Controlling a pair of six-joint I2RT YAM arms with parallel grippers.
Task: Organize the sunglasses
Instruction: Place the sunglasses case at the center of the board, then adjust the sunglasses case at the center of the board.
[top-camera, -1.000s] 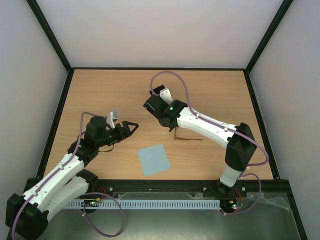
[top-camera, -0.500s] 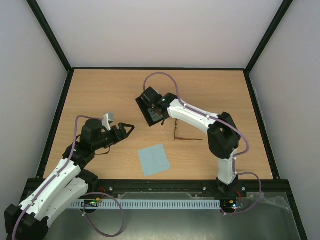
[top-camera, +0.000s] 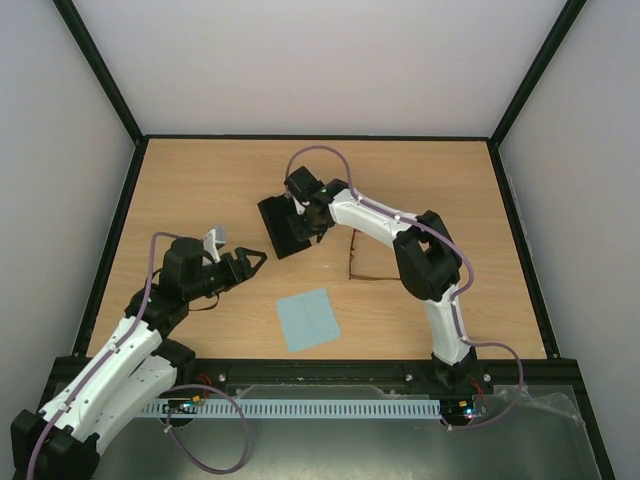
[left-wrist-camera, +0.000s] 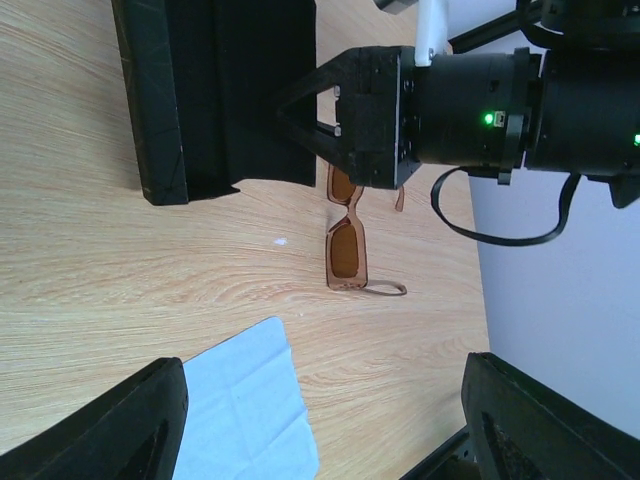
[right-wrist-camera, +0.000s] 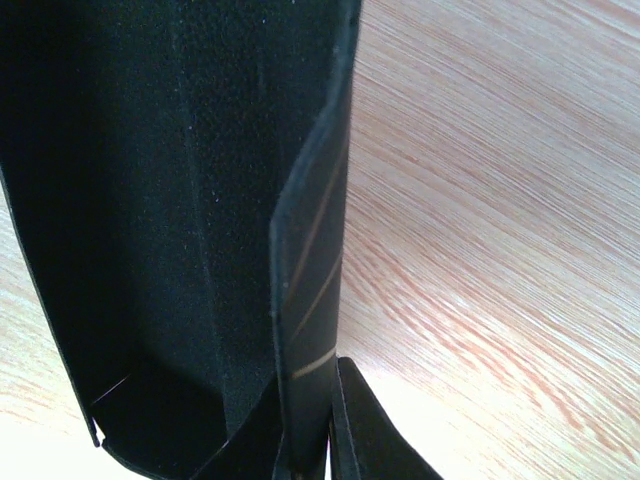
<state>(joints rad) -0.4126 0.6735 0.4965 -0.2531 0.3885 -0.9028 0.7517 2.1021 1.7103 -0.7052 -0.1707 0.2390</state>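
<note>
The sunglasses (top-camera: 353, 262) lie on the wooden table, thin brown frame, one temple arm stretched to the right; the left wrist view shows the sunglasses (left-wrist-camera: 347, 240) just right of the black case (left-wrist-camera: 215, 90). The case (top-camera: 283, 225) lies opened, left of the glasses. My right gripper (top-camera: 308, 215) is shut on the case's side wall (right-wrist-camera: 310, 280), and one finger (right-wrist-camera: 375, 440) presses on the wall's outside. My left gripper (top-camera: 255, 260) hangs open over the table left of the case, holding nothing.
A light blue cloth (top-camera: 307, 319) lies flat near the front edge, below the glasses, and the cloth (left-wrist-camera: 250, 400) reaches between my left fingers in the wrist view. Black frame rails edge the table (top-camera: 200, 180).
My right arm swung the black case left and lowered it onto the table, away from the glasses. My left arm drew back slightly to the left, still open.
</note>
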